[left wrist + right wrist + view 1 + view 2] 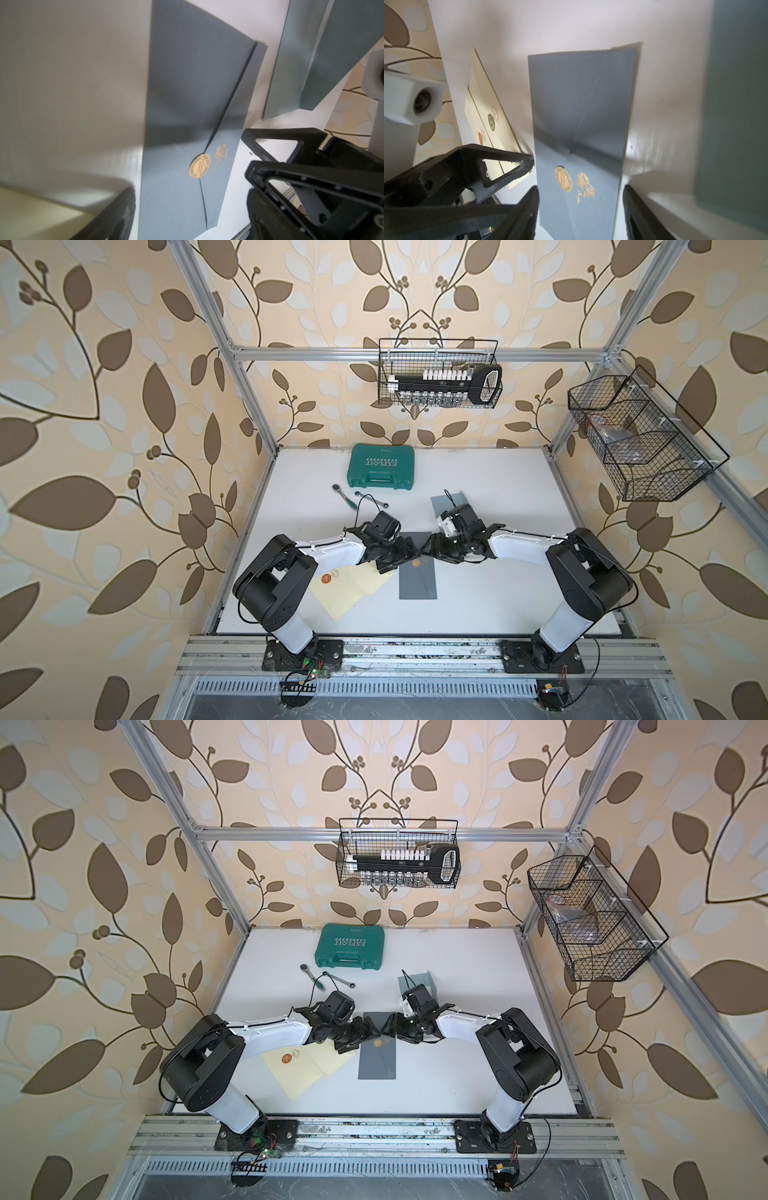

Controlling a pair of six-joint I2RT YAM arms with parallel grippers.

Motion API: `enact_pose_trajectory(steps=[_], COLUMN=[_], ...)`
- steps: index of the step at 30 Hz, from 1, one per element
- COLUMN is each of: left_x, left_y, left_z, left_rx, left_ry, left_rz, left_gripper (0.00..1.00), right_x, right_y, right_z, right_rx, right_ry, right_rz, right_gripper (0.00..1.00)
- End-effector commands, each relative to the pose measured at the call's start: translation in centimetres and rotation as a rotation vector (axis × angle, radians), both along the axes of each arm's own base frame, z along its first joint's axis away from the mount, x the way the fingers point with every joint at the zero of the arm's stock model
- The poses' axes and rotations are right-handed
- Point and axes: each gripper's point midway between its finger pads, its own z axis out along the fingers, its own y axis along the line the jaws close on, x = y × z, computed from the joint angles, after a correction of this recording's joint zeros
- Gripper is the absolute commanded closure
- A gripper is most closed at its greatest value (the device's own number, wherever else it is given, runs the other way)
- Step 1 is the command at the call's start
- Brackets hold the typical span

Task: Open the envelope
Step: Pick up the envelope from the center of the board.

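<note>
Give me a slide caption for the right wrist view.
Open right gripper poised over the sealed grey envelope, gold sticker intact.

Arms bent inward; left pincer (409,553) and right pincer (581,188) both spread.

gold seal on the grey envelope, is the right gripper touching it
Apart. The right wrist view shows the gold seal with bare grey envelope all round it; the right gripper straddles it, fingers clear either side.

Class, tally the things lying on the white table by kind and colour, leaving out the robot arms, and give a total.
Cream envelopes: 2
Grey envelope: 1
Blue-grey sheet: 1
Wrenches: 2
Green tool case: 1
Total: 7
</note>
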Motion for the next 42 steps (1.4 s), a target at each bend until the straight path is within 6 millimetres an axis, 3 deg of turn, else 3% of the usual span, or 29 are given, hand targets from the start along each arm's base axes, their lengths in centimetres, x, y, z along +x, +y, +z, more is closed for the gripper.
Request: enact_pose_trajectory(steps=[1, 13, 22, 32, 42], left_x=[0.3, 0.3, 0.4, 0.1, -0.5], left_y=[-0.7, -2.6, -1.3, -2.5, -1.2], left_z=[0.8, 1.5, 1.7, 1.1, -1.1], left_rx=[-0.013, -0.056, 0.002, -0.014, 0.053], left_ry=[-0.009, -0.028, -0.062, -0.034, 0.019], left_rz=[-0.018, -0.072, -0.034, -0.071, -0.031], left_gripper=[0.14, 0.15, 0.16, 0.15, 0.22], right_x=[-0.7, -1.7, -2.1, -2.2, -2.1], right_y=[-0.9, -0.8, -0.4, -0.8, -1.7], right_z=[0.3, 0.4, -0.3, -1.0, -1.8], right_rx=[-0.007, 0.057, 0.079, 0.067, 0.065], right_ry=[0.002, 0.020, 0.053, 0.065, 0.077], right_rz=[-0.025, -0.049, -0.049, -0.068, -0.099], right_gripper=[0.36, 0.38, 0.38, 0.40, 0.45])
